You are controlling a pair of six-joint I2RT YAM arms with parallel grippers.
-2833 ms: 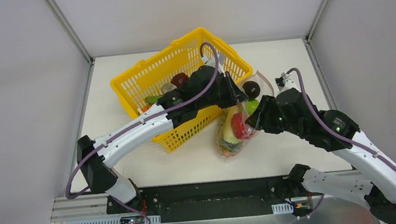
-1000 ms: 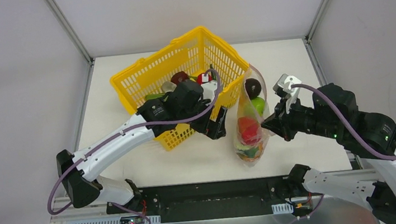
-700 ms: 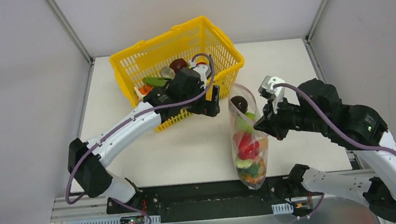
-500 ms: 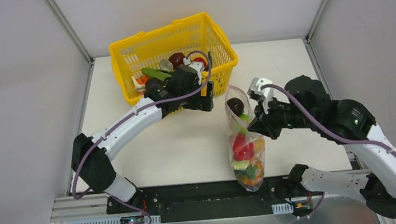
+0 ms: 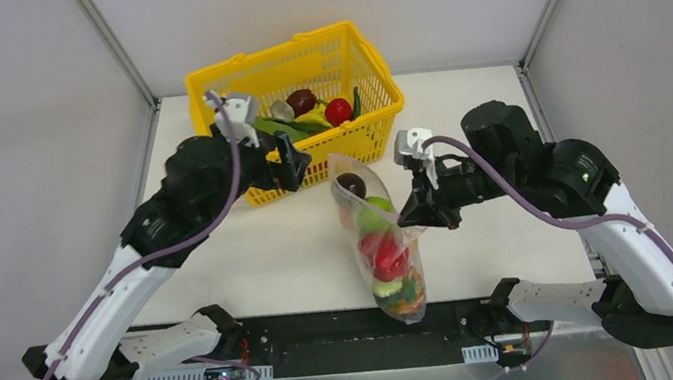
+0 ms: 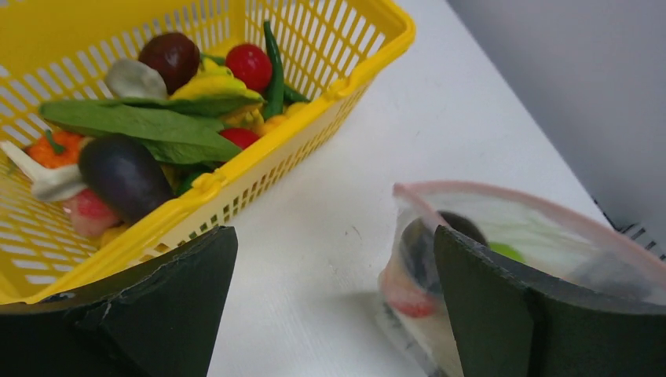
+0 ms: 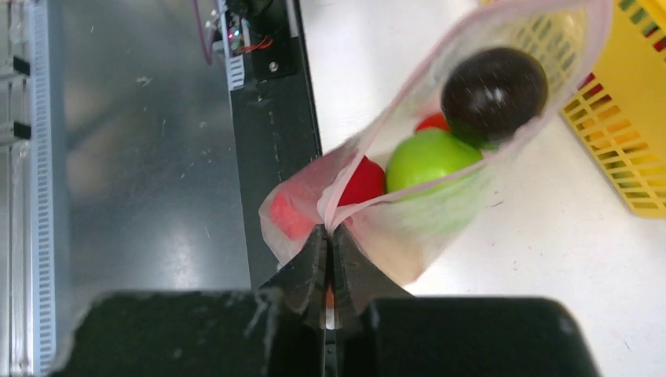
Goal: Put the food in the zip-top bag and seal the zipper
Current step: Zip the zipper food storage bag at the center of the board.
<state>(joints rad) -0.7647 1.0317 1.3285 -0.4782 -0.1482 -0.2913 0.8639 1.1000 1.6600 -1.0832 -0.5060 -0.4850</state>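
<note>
The clear, crinkly zip-top plastic bag (image 5: pixel 403 289) sits near the middle of the white table (image 5: pixel 254 257). Its open mouth points toward 11 o'clock in the top view and its filled bottom toward 6 o'clock, reaching the near edge. Whether it rests on the table or hangs cannot be told.

The right gripper (image 7: pixel 327 236) is at 3 o'clock of the bag, its fingers pressed together on the bag's edge at one end of the mouth. The thin pinkish-red zipper strip (image 6: pixel 503 185) stands open in a loop, unsealed.

Inside, nearest the mouth, lies a dark round avocado (image 7: pixel 493 85). Below it are a green apple (image 7: pixel 428 157) and a red tomato (image 7: pixel 363 182), with more coloured pieces toward the bottom.

The left gripper (image 6: pixel 334 239) is at 10 o'clock of the bag, apart from it, with its fingers spread wide and nothing between them. It is just beside the near wall of the yellow plastic lattice basket (image 5: pixel 269 52).

That basket stands at 12 o'clock on the table. It holds a dark purple eggplant (image 6: pixel 126 177), a long green leaf (image 6: pixel 141 129), a small red cherry tomato (image 6: pixel 249 65) and other pieces.
</note>
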